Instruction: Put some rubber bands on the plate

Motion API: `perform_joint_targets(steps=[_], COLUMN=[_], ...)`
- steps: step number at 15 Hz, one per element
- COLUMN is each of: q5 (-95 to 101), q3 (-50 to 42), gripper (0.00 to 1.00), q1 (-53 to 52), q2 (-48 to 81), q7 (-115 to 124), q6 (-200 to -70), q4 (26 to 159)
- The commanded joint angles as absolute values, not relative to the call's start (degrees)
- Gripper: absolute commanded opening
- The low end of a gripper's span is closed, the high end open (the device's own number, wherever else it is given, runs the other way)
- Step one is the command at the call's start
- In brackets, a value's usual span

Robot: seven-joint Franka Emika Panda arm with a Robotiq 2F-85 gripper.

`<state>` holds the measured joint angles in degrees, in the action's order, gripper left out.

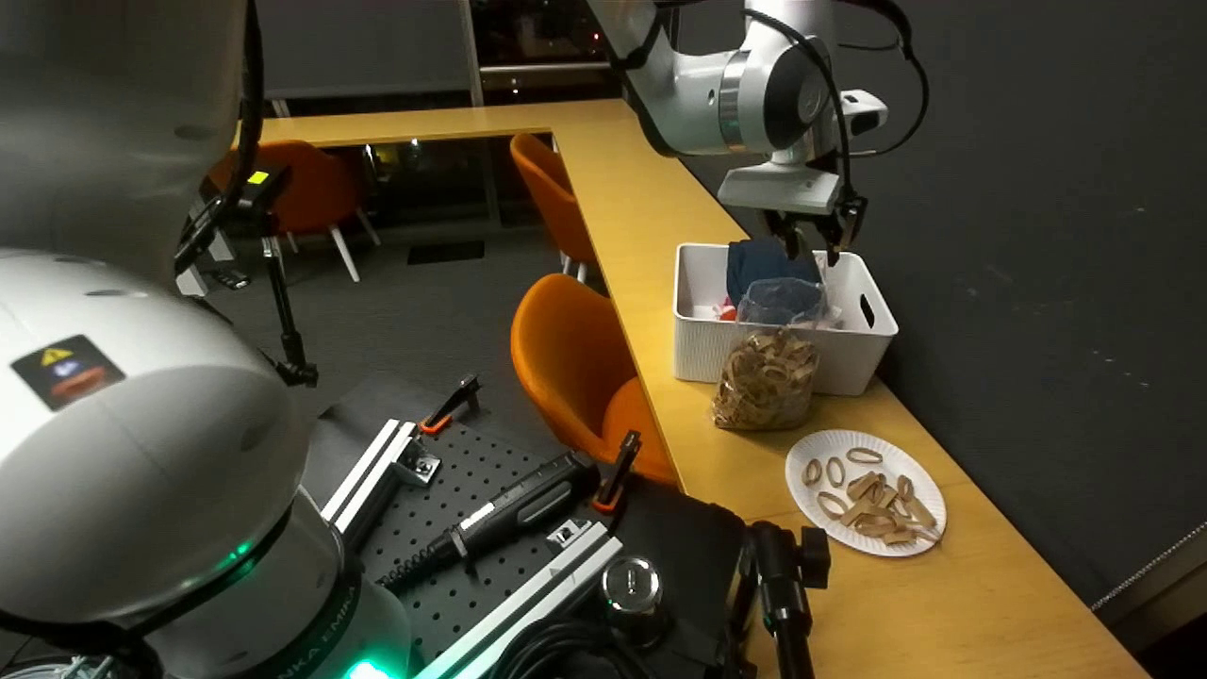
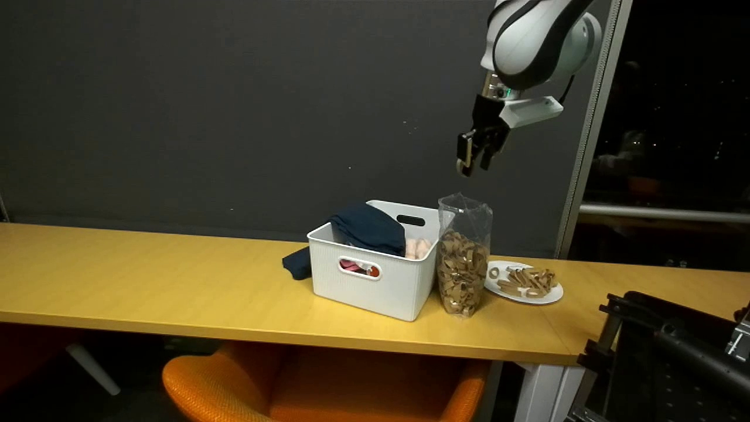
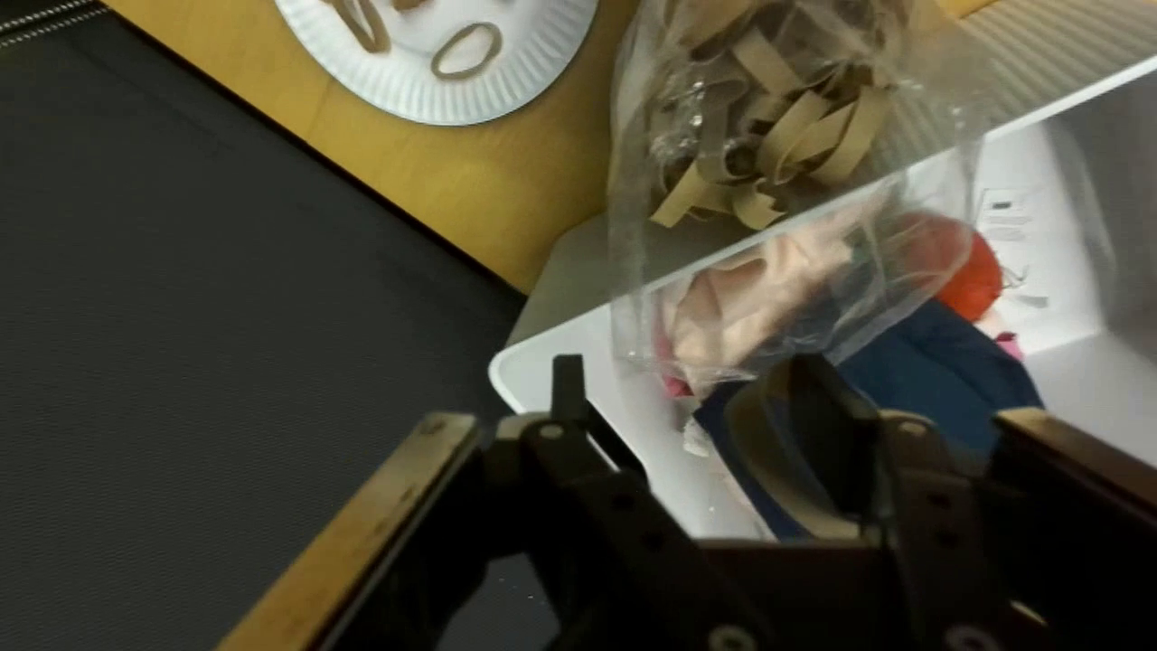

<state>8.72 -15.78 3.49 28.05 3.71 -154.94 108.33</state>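
Wall [image 2: 176,117]: dark, plain.

Table [image 2: 176,281]: yellow wood, long, set along the wall.

Arm [image 1: 693,104]: white and grey, reaching over the table.

Chair [image 1: 570,358]: orange, at the table's edge (two more chairs [image 1: 552,203], likewise orange, stand farther back).

Bin [image 2: 398,287]: white, ribbed, open-topped, upright on the table.

Bag [image 2: 469,214]: clear plastic, upright, mouth uppermost, on the table just beside the bin (whether the two touch, cannot tell).

Plate [image 1: 901,460]: white, round, with a fluted rim; flat on the table near the bag, on the side away from the bin.

Navy cloth [image 2: 372,228]: bunched in the bin, next to pale pink fabric [image 2: 417,249]. More navy fabric [image 2: 297,264] shows on the table beside the bin.

Claw [image 3: 691,393]: raised above the bin, pointing down; fingers [image 3: 568,389] spread, a plain gap between them.

Rubber bands: tan. Main heap [image 2: 463,275] in the lower part of the bag. Smaller lot [image 1: 882,509] on the plate, mostly clustered toward one side, with a few single loops apart from the rest. One band [image 3: 755,448] at a single finger of the claw, in the wrist view (whether it passes right round that finger, cannot tell).
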Motion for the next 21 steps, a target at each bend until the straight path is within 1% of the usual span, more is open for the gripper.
perform_joint_targets(steps=[1,3,4,5,6,15,21], q5=[6.6,6.0,5.6,5.2,5.0,5.2,5.2], q3=[-10.5,-9.0,-8.2,-7.7,-7.4,-7.1,-6.1], gripper=[0.28,0.15,0.06,0.01,0.0,0.0,0.0], q1=[6.9,7.9,8.6,9.3,9.8,12.3,13.5], q2=[29.4,30.6,31.4,32.3,33.1,40.2,45.7], q7=[-1.1,-2.9,-3.9,-4.5,-5.0,-7.3,-9.8], q6=[-152.1,-152.2,-152.6,-152.3,-152.0,-150.3,-153.7], q4=[106.1,105.4,105.0,104.3,103.6,100.0,97.7])
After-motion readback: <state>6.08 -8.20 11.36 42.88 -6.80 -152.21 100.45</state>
